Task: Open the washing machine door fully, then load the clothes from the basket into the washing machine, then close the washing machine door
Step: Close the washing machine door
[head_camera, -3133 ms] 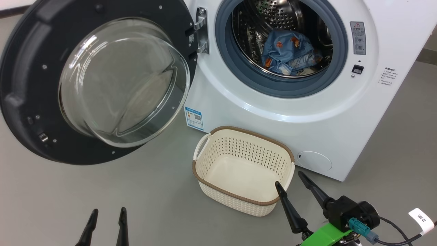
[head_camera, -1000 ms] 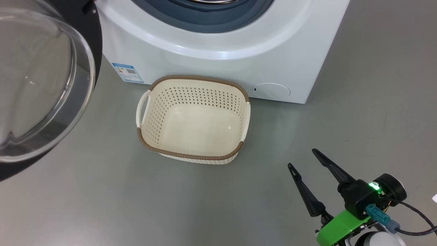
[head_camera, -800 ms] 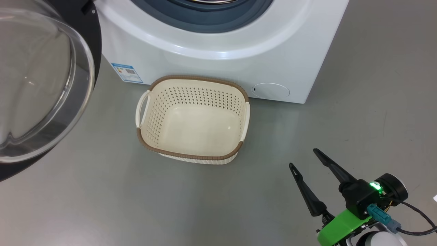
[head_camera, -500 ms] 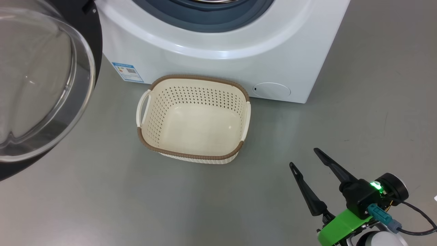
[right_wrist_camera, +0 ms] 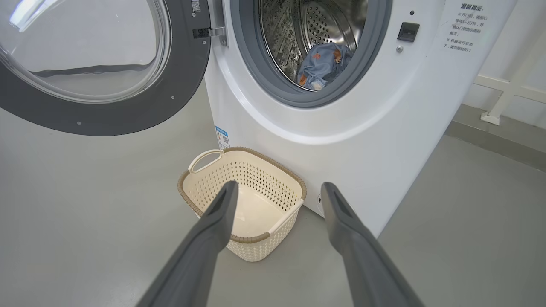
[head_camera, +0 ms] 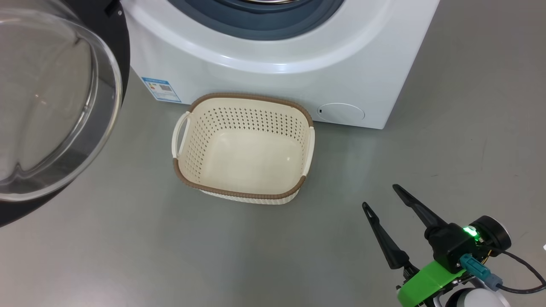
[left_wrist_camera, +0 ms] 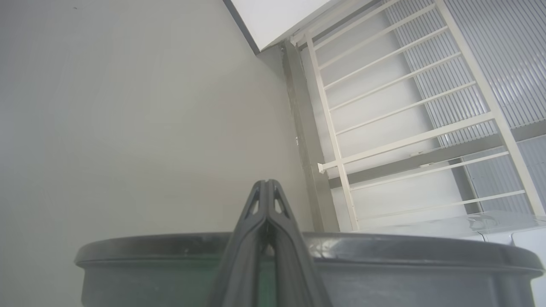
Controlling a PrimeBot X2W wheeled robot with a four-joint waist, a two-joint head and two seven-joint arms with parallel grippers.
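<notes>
The washing machine (head_camera: 264, 72) stands at the top of the head view. Its door (head_camera: 47, 106) hangs wide open at the left, glass bowl toward me. The cream basket (head_camera: 251, 119) sits on the floor against the machine's front, with nothing in it. My right gripper (head_camera: 380, 195) is open at the lower right, a short way from the basket's right corner. In the right wrist view, that gripper (right_wrist_camera: 279, 184) points over the basket (right_wrist_camera: 264, 179) at the machine (right_wrist_camera: 341, 140). Light blue clothes (right_wrist_camera: 320, 64) lie in the drum beside the open door (right_wrist_camera: 183, 76). My left gripper (left_wrist_camera: 266, 183) is shut, empty, above a dark curved rim (left_wrist_camera: 384, 251).
Grey floor spreads around the basket and to the machine's right. A white railing (left_wrist_camera: 384, 106) and a ribbed wall stand beyond the left gripper. A round cap (head_camera: 341, 113) sits low on the machine's front, next to the basket.
The head camera has tilted down since the earliest frame, taking the drum out of its view. The right gripper has drawn back from the basket's corner. Over the last second almost nothing moves.
</notes>
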